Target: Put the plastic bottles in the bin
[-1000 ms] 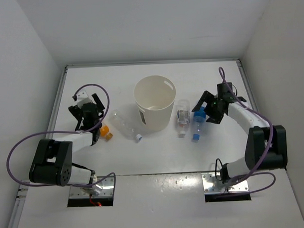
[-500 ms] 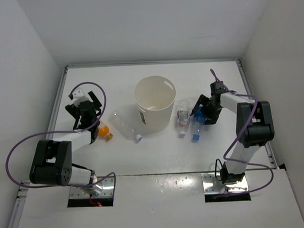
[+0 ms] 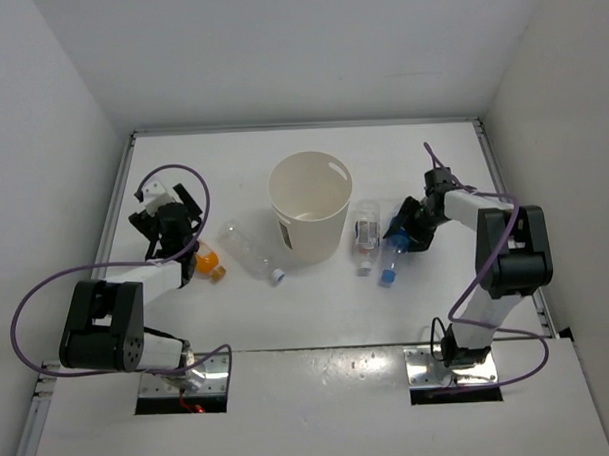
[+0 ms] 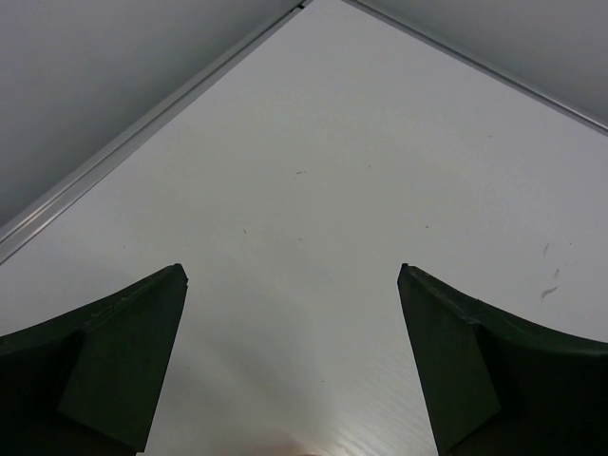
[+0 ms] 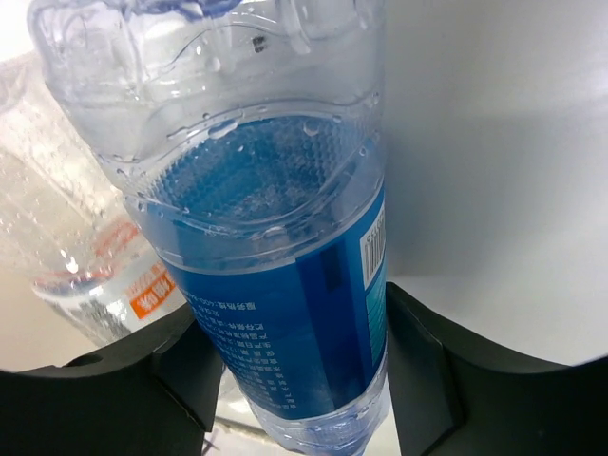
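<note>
The cream bin (image 3: 311, 206) stands upright mid-table. Just right of it lie a clear white-capped bottle (image 3: 365, 233) and the blue bottle (image 3: 390, 253). My right gripper (image 3: 408, 230) is shut on the blue bottle's body; in the right wrist view the blue bottle (image 5: 275, 285) fills the space between the right gripper's (image 5: 294, 370) black fingers, with the clear bottle (image 5: 81, 266) beside it. Left of the bin lies another clear bottle (image 3: 250, 252), then the short orange bottle (image 3: 212, 264). My left gripper (image 3: 171, 233) hovers open by the orange bottle; the left gripper (image 4: 290, 275) shows only bare table between its fingers.
The white table (image 3: 317, 308) is closed in by grey walls on the left, back and right, with a raised rail (image 4: 142, 142) along its left edge. Both arm bases sit at the near edge.
My right gripper swung in onto the blue bottle and closed on it, nudging the bottle slightly. My left gripper shifted a little to the left and stayed open.
</note>
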Action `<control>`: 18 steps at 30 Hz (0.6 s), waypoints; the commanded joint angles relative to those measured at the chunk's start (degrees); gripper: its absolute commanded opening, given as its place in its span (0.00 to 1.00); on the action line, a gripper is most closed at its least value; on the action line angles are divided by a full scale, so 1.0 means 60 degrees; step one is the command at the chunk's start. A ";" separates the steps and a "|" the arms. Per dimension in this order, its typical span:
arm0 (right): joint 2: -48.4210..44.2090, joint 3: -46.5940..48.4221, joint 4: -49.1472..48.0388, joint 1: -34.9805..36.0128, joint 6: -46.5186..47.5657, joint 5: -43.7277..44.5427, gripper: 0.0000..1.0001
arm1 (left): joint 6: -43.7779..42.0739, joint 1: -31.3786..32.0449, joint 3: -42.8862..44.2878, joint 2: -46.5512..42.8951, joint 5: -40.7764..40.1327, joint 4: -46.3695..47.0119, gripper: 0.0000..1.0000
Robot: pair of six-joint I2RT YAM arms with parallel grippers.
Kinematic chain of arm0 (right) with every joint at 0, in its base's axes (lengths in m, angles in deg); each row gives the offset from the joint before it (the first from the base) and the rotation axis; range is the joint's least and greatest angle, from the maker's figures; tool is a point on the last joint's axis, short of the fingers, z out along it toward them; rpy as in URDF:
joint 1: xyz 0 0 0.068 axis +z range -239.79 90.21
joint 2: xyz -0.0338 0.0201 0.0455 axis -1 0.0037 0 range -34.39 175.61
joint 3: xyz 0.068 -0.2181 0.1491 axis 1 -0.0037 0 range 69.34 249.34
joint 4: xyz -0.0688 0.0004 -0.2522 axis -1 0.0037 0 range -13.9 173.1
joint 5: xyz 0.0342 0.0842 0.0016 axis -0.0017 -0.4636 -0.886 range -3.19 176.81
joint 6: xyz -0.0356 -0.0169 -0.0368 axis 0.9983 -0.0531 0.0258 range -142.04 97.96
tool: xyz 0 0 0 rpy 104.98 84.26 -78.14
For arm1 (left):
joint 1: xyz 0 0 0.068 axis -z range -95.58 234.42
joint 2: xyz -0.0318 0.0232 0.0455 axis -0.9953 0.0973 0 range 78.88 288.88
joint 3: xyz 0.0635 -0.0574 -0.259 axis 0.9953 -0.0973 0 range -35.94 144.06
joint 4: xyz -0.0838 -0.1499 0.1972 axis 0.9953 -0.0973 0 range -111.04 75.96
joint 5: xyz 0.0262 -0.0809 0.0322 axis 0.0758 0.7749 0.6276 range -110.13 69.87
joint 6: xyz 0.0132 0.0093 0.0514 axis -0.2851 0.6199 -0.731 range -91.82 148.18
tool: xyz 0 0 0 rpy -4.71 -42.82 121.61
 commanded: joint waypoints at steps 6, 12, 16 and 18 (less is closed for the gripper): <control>-0.1657 0.0511 0.1123 -0.0156 0.0279 0.0524 0.20 | 0.0189 -0.0115 0.0355 -0.0135 0.0059 0.0132 1.00; -0.2742 0.0512 0.1490 -0.0244 0.0558 0.0935 0.13 | 0.0189 -0.0115 0.0443 0.0040 0.0162 0.0132 1.00; -0.3883 0.1153 0.1490 -0.0244 0.0558 0.1300 0.11 | 0.0087 -0.0115 0.0443 0.0041 0.0338 0.0132 1.00; -0.4280 0.1608 0.1490 -0.0244 0.0455 0.1535 0.05 | 0.0087 -0.0115 0.0443 0.0041 0.0426 0.0132 1.00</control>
